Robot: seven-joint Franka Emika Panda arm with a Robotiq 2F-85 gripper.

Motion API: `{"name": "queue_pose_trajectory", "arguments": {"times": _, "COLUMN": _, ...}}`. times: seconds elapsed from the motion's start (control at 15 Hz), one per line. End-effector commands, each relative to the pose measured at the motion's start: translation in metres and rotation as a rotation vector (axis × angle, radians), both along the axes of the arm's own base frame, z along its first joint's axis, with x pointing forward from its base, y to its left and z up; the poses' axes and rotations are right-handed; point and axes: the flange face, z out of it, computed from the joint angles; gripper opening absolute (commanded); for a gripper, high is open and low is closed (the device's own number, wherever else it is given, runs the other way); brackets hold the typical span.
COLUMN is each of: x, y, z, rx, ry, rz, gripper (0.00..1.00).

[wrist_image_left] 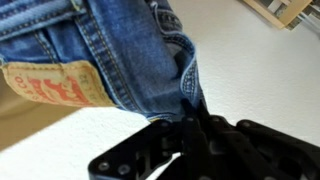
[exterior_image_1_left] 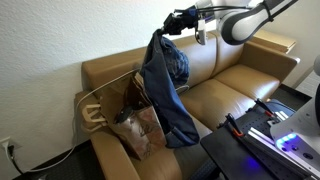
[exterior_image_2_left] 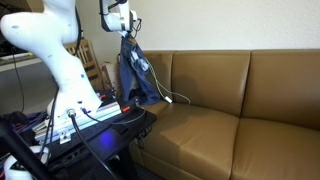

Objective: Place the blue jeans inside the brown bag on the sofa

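Note:
The blue jeans (exterior_image_1_left: 166, 85) hang from my gripper (exterior_image_1_left: 166, 30) high above the sofa, their lower end hanging beside the brown bag (exterior_image_1_left: 135, 125) on the left seat. In an exterior view the jeans (exterior_image_2_left: 134, 72) hang by the sofa arm under the gripper (exterior_image_2_left: 127, 32). In the wrist view the jeans' waistband (wrist_image_left: 90, 50) with a tan leather label fills the top, and the black fingers (wrist_image_left: 192, 118) are shut on a fold of denim.
The tan leather sofa (exterior_image_1_left: 235, 85) (exterior_image_2_left: 230, 100) has bare seats beside the bag. A black stand with cables and a blue light (exterior_image_1_left: 265, 135) (exterior_image_2_left: 95, 120) stands in front. A white wall is behind.

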Motion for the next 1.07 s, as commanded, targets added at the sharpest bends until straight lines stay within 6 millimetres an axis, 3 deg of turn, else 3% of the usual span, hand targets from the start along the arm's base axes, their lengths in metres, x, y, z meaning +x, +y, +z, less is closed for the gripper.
{"name": "queue_pose_trajectory", "arguments": {"times": 0.0, "x": -0.008, "y": -0.014, "z": 0.068, "rx": 0.000, "ry": -0.164, "rz": -0.056, "gripper": 0.01}}
{"name": "queue_pose_trajectory", "arguments": {"times": 0.2, "x": -0.016, "y": -0.039, "z": 0.124, "rx": 0.103, "ry": -0.260, "rz": -0.108, "gripper": 0.01}}
{"name": "queue_pose_trajectory", "arguments": {"times": 0.27, "x": -0.011, "y": -0.058, "z": 0.158, "rx": 0.131, "ry": -0.294, "rz": -0.133, "gripper": 0.01}}
{"name": "queue_pose_trajectory", "arguments": {"times": 0.4, "x": -0.019, "y": -0.084, "z": 0.194, "rx": 0.153, "ry": -0.355, "rz": -0.184, "gripper": 0.01}}
{"name": "queue_pose_trajectory", "arguments": {"times": 0.53, "x": -0.039, "y": -0.090, "z": 0.226, "rx": 0.109, "ry": -0.472, "rz": -0.178, "gripper": 0.01}}
{"name": "queue_pose_trajectory", "arguments": {"times": 0.6, "x": -0.047, "y": -0.087, "z": 0.232, "rx": 0.063, "ry": -0.501, "rz": -0.158, "gripper": 0.01}}
{"name": "queue_pose_trajectory", "arguments": {"times": 0.67, "x": -0.028, "y": -0.091, "z": 0.211, "rx": 0.116, "ry": -0.421, "rz": -0.174, "gripper": 0.05}}
{"name": "queue_pose_trajectory", "arguments": {"times": 0.87, "x": -0.040, "y": -0.089, "z": 0.228, "rx": 0.076, "ry": -0.472, "rz": -0.157, "gripper": 0.01}}
{"name": "queue_pose_trajectory", "arguments": {"times": 0.93, "x": -0.038, "y": -0.090, "z": 0.227, "rx": 0.066, "ry": -0.478, "rz": -0.160, "gripper": 0.01}}
{"name": "queue_pose_trajectory", "arguments": {"times": 1.0, "x": -0.021, "y": -0.085, "z": 0.231, "rx": 0.069, "ry": -0.542, "rz": -0.176, "gripper": 0.01}}
